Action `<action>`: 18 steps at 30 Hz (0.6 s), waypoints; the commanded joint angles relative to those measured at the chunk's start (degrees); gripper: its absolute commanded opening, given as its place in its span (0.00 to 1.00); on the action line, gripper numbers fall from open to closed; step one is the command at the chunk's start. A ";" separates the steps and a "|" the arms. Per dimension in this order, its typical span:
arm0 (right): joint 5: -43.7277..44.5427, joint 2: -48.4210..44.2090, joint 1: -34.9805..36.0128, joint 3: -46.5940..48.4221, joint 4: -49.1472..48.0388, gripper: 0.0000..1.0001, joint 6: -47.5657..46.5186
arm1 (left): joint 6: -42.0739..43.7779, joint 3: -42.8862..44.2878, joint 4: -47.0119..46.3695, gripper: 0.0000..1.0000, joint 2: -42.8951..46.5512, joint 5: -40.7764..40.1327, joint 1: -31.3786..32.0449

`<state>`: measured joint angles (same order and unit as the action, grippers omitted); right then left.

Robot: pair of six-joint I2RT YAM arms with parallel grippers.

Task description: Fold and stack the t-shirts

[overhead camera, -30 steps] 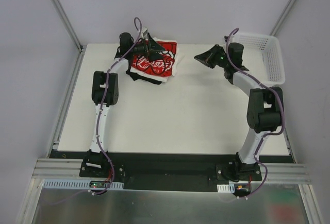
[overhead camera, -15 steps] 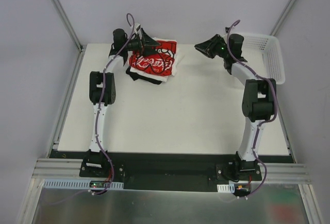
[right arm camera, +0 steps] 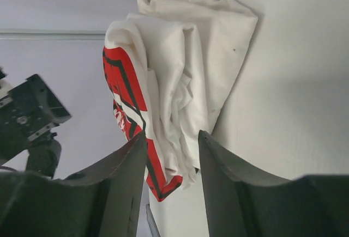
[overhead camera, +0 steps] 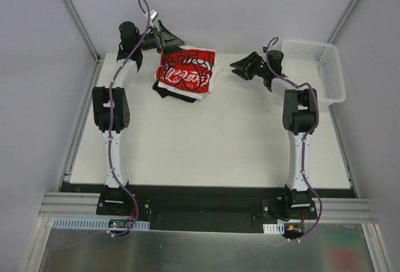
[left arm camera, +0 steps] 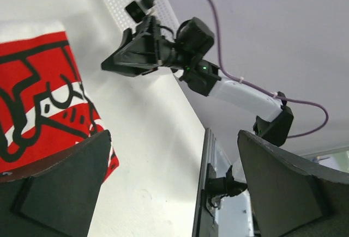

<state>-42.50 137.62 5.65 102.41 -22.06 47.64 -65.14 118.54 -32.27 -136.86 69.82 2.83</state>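
Two grippers, neither holding anything. Our left gripper (overhead camera: 170, 36) is spread as wide as it goes above the far-left part of the table (overhead camera: 206, 141). Our right gripper (overhead camera: 237, 69) stands partly parted, with nothing in the gap between its fingers (right arm camera: 122, 193).

The shirts (overhead camera: 186, 77) lie in one stack near the far edge, between the two grippers. The red shirt (overhead camera: 181, 74) is on top, with white cloth under it and black showing at the near-left side.

We judge the stack done or nearly so, and the step in hand to be drawing off without disturbing it. To do that well, we should raise each gripper before swinging it. We should also keep the fingers apart so no fold gets snagged, and leave alone the loose white edge that faces the right gripper.

Room is tight at the back: the stack sits close to the far edge, and the left gripper hangs just beside its far-left corner. The basket (overhead camera: 312, 65) hems in the right arm at the far-right corner. The near half of the table gives us the broad room for moving.
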 commanded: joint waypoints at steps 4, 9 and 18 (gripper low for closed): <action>-1.80 3.61 1.03 4.11 -3.42 0.10 4.39 | 10.30 -1.29 6.16 0.99 9.32 2.52 -3.87; -1.45 6.86 2.35 6.04 -3.34 0.01 6.50 | 13.97 -5.68 7.74 0.99 10.64 -0.38 -7.31; -0.65 15.47 5.69 16.14 -2.20 0.01 11.33 | 28.31 -7.71 23.83 0.99 11.96 -8.04 -10.65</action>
<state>-42.92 150.67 10.04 112.49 -23.00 55.66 -45.47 110.69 -14.02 -128.42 64.36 -8.03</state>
